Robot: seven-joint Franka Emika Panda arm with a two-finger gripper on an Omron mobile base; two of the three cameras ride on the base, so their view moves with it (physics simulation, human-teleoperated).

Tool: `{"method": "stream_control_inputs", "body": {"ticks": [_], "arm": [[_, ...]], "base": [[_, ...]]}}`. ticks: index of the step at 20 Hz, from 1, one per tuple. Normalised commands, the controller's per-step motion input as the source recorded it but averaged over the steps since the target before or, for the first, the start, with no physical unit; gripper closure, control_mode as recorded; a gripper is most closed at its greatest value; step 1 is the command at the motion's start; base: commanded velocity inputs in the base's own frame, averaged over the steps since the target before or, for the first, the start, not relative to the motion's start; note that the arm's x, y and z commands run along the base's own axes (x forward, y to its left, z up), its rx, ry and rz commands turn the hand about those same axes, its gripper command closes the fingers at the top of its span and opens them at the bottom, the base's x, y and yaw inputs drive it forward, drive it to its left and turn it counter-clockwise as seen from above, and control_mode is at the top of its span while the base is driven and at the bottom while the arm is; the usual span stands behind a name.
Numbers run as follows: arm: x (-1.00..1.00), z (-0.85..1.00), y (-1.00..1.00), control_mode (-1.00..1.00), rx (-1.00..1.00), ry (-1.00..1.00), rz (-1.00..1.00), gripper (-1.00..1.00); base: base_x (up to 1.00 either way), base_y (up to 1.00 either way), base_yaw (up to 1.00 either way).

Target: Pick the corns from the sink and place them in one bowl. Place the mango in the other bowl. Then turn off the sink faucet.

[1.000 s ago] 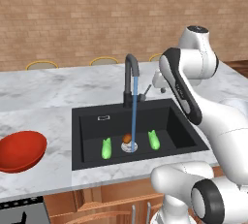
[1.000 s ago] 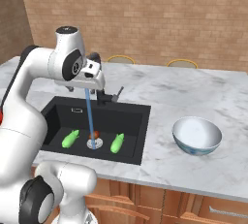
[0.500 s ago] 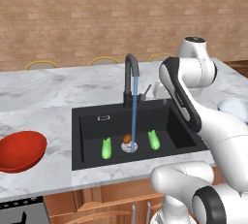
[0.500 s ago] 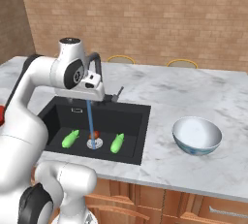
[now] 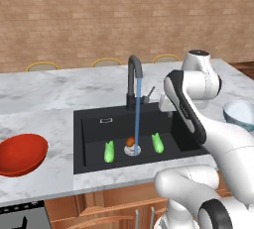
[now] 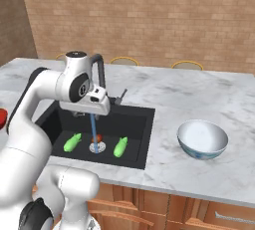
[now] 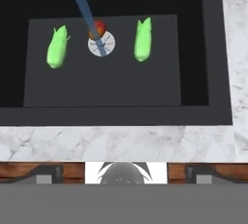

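Observation:
Two green corns [image 5: 109, 151] [image 5: 158, 143] lie on the floor of the black sink [image 5: 94, 124], one on each side of the drain. The small orange-red mango [image 5: 130, 141] rests by the drain, right beside the falling water. In the hand view the corns [image 7: 57, 47] [image 7: 142, 39] and the mango [image 7: 99, 27] lie far below. The dark faucet [image 5: 133, 80] runs a blue stream. My gripper [image 7: 124, 175] [image 6: 89, 114] hangs open and holds nothing, high over the sink's front part. The red bowl [image 5: 20, 154] sits left of the sink, the pale bowl [image 6: 202, 139] right of it.
Marble counter [image 6: 164, 99] surrounds the sink. The faucet's thin lever [image 5: 149, 93] sticks out to its right. Chair backs [image 5: 105, 62] show behind the counter, in front of a brick wall. Wooden cabinet fronts [image 7: 43, 166] run below the counter's front edge.
The hand has come down from beside the faucet's top toward the sink, and the upper arm has swung over. The jaws stayed wide. Corns, mango and bowls have not moved.

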Motion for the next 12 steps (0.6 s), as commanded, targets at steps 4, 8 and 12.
{"method": "stream_control_inputs", "body": {"ticks": [4,8,12], "arm": [[-0.05,-0.41,-0.12,-1.0,0.0,0.01,0.0,-1.0],[0.0,-0.38,-0.01,-1.0,0.0,0.0,0.0,-1.0],[0.01,-0.34,0.0,-1.0,0.0,0.0,0.0,-1.0]], "base": [[0.0,0.0,0.0],[0.0,0.0,0.0],[0.0,0.0,0.0]]}}
